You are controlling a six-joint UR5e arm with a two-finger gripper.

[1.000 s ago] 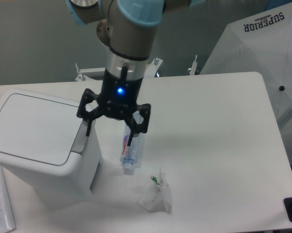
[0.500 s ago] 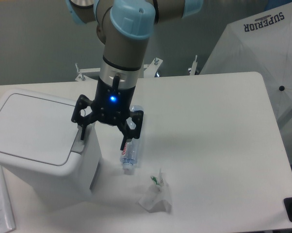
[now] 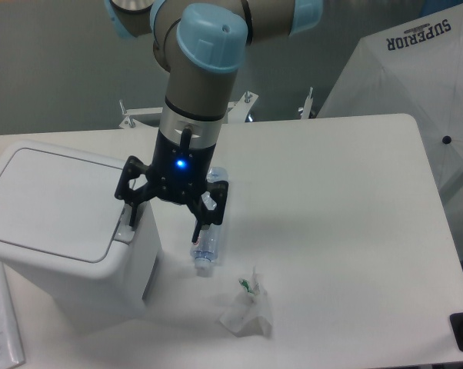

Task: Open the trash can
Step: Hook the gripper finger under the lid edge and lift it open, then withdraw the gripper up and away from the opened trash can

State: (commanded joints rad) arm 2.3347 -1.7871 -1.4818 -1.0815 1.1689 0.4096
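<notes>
The trash can [image 3: 58,223] is a large white boxy bin at the left of the table, its flat lid down. Its grey push tab [image 3: 126,228] sits at the lid's right edge. My gripper [image 3: 164,224] is open and hangs over the can's right side. Its left finger [image 3: 132,217] is at the grey tab, seemingly touching it, and its right finger [image 3: 198,227] is beyond the can wall, over a plastic bottle. Nothing is held between the fingers.
A clear plastic bottle [image 3: 208,237] with a red label lies on the table right of the can, partly under the gripper. A crumpled clear wrapper [image 3: 247,309] lies in front of it. A white folded fabric marked SUPERIOR [image 3: 416,84] stands at the far right.
The gripper has moved down a little, and its left finger now sits at the grey tab. The lid stays down.
</notes>
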